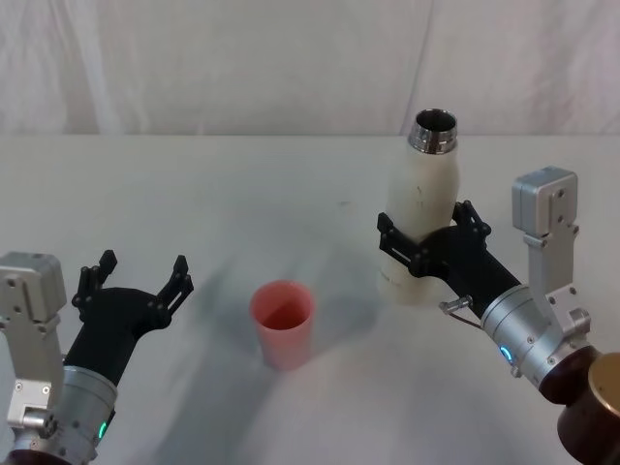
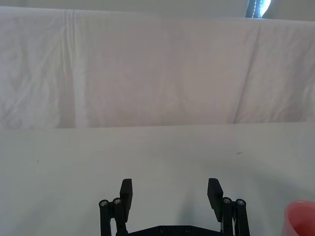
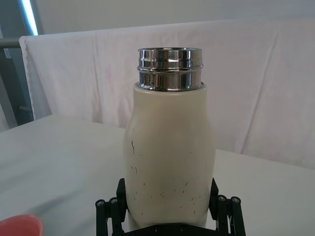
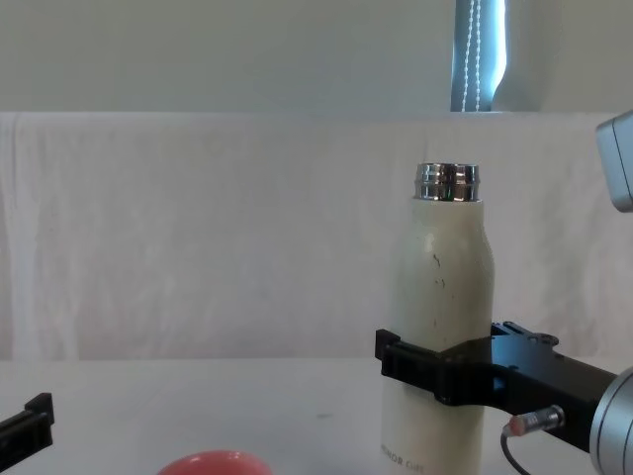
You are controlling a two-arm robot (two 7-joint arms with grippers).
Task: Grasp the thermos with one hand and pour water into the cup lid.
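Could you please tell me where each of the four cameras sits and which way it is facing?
Head view: high up, looking down at the white table; both arms show, left gripper open.
Chest view: low, facing across the table; right gripper around the tall cream-white steel-necked thermos.
Left wrist view: behind its own open jaws, facing a white cloth backdrop.
Right wrist view: behind its jaws, facing the thermos.
All four share the small pink-red cup lid.

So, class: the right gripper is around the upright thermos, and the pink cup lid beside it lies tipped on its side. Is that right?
Not quite. The cup lid stands upright, mouth up, as the head view shows. The right gripper is indeed around the upright thermos.
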